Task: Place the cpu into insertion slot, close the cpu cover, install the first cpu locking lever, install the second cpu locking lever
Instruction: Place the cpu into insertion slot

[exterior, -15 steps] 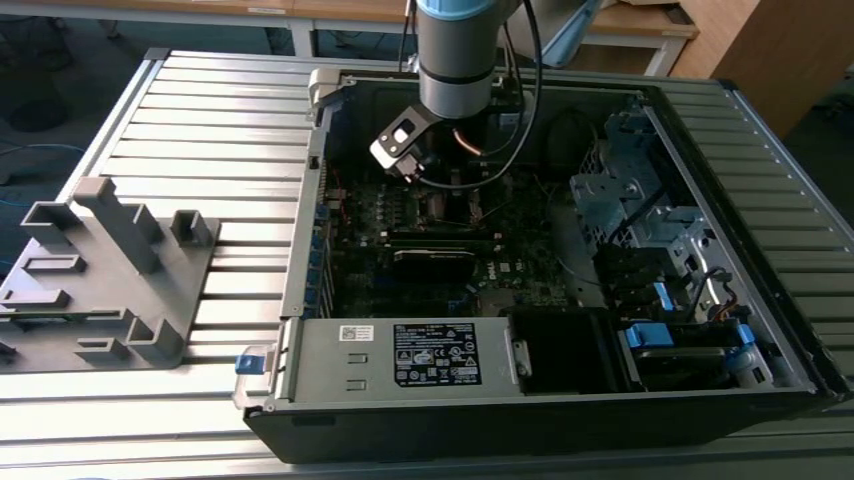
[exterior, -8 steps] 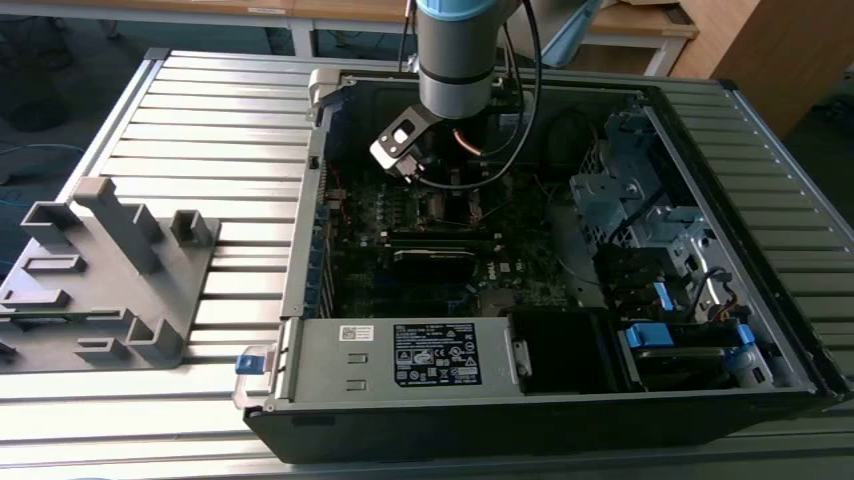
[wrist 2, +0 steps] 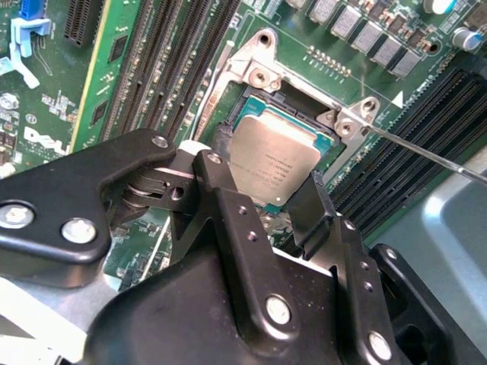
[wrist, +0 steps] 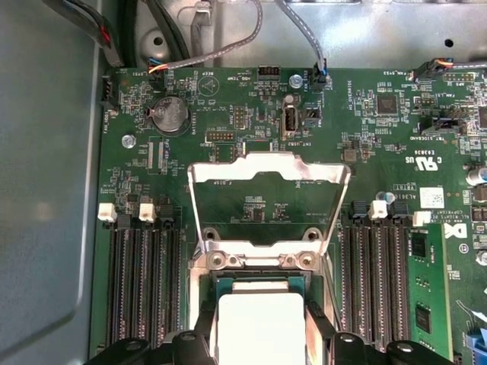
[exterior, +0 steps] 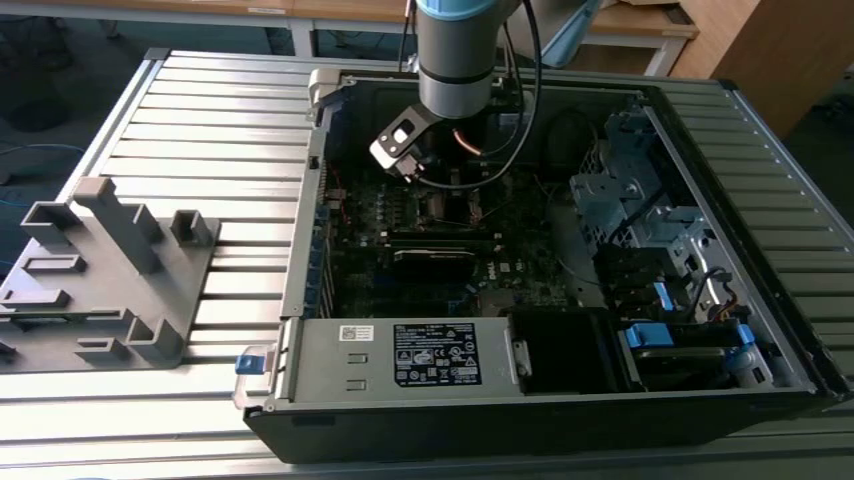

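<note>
cpu (wrist 2: 274,156) | flat square, dull silver-grey metal top | fingers (wrist 2: 308,207) clamped on opposite edges | cpu cover (wrist: 266,169) raised open

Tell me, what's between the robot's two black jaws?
The silver chip, gripped between the jaws at its socket, in the second wrist view.

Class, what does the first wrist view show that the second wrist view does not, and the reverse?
First wrist view: the cpu cover raised open at the socket edge, plus a coin battery. Second wrist view: a thin metal rod off the socket's corner and a row of grey square components. Both: the gripper with fingers against the sides of the cpu, flanked by memory slots.
</note>
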Tool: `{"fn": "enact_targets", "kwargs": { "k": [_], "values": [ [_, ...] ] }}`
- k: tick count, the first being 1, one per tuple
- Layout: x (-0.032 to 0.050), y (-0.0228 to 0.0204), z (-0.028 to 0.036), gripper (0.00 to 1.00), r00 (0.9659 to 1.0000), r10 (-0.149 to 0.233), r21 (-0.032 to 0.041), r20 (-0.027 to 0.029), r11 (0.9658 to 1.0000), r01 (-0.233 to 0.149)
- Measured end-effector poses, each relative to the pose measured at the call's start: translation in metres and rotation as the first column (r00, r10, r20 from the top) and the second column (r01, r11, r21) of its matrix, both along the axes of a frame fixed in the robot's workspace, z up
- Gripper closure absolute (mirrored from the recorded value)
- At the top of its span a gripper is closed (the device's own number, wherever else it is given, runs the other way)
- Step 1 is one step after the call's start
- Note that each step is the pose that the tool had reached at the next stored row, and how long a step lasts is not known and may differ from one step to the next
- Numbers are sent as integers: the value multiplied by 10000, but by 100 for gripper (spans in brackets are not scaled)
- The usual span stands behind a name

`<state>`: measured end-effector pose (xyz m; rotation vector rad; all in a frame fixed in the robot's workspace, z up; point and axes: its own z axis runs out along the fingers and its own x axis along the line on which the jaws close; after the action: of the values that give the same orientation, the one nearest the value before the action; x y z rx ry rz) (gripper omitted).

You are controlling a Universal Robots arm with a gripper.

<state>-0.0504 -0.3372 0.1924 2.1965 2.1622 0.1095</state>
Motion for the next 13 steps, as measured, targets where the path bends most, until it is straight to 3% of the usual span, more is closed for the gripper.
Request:
{"fn": "enact_targets", "kwargs": {
  "k": [13],
  "values": [
    [-14, -1, -25, 46, 10000, 0, 0, -2, 10000, 0]
  ]
}}
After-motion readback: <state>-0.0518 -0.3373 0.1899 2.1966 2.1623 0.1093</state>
